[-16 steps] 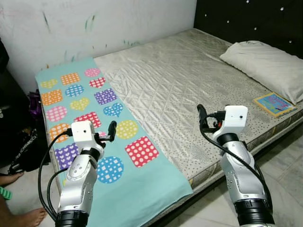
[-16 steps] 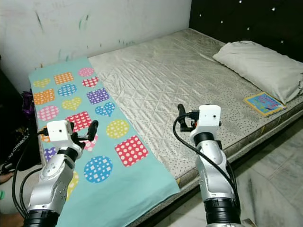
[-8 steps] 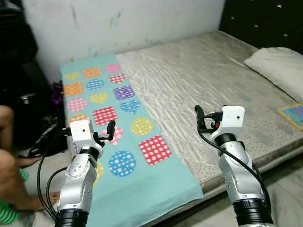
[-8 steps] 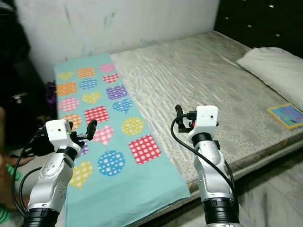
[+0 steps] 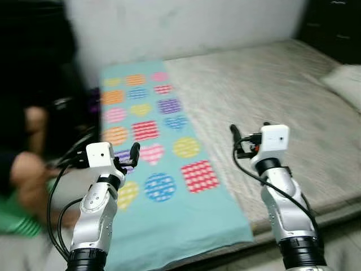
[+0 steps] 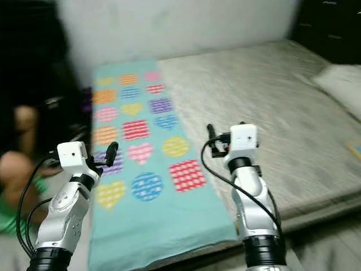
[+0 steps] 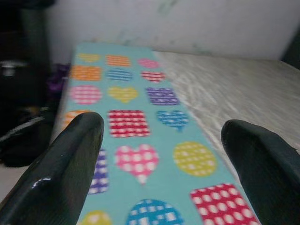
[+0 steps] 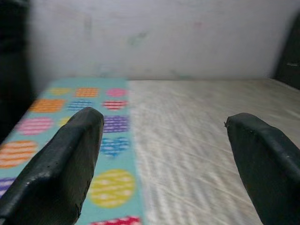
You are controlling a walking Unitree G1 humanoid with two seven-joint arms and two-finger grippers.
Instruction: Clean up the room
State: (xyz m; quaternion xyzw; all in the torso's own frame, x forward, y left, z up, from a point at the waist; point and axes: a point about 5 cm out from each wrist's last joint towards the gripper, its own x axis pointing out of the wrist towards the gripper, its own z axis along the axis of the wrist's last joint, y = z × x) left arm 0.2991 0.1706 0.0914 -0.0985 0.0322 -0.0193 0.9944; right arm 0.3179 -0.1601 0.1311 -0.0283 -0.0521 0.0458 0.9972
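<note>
A big bed (image 5: 282,96) fills the room, and the picture from the robot's head is blurry. A long teal cloth (image 5: 169,186) lies flat along the left side of the bed. It has bright dotted shapes on it: hearts, circles and squares in pink, red, blue, yellow, orange and purple. The rest of the bed is bare and grey-white, with a few wrinkles. A pale pillow (image 5: 344,79) sits at the far right end, next to a dark headboard (image 5: 333,22). A white wall (image 5: 186,25) stands behind the bed.

The left gripper (image 7: 161,164) hangs in the air over the near left part of the cloth. Its two black fingers (image 7: 61,173) are spread wide apart, and there is nothing between them. It does not touch the cloth.

The right gripper (image 8: 164,164) is up in the air over the bare part of the bed, just beside the edge of the cloth. Its fingers (image 8: 61,164) are spread wide too, and it has nothing in them.

On the far left, by the bed, a person (image 5: 25,175) is low down near the floor. They are too blurry to make out well. I can see some green stripes there. Dark things (image 5: 39,68) stand behind them against the wall.
</note>
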